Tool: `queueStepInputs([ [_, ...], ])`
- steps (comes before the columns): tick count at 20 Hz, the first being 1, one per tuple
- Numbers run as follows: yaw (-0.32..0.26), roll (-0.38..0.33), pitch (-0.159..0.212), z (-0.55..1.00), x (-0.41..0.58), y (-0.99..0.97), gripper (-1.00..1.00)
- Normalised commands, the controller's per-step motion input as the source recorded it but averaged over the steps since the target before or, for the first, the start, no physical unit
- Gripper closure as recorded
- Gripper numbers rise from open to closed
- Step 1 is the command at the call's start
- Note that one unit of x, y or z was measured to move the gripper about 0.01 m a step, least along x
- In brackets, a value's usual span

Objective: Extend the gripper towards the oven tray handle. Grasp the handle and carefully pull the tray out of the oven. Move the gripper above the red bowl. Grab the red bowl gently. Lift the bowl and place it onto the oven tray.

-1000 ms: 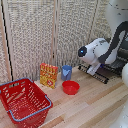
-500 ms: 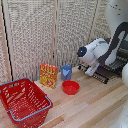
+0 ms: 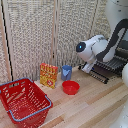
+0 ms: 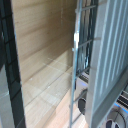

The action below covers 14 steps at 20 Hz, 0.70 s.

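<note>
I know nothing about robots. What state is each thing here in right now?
Small glossy red bowl: upright on the wooden table, empty, untouched.
Dark wire oven tray: pulled out, sticking forward.
Robot's hand: low at the tray's front edge; grip hidden.
Blue cup: upright behind the bowl.
Large red mesh basket: upright, looks empty.
Yellow-red box: standing.
</note>
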Motion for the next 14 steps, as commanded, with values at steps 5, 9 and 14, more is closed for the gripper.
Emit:
queueStepInputs([
  [5, -0.163, 0.187, 0.020, 0.50, 0.048, 0.29, -1.00],
  [9, -0.174, 0.218, 0.038, 0.39, 0.000, 0.29, -1.00],
  [14, -0.175, 0.244, 0.042, 0.31, 0.000, 0.29, -1.00],
])
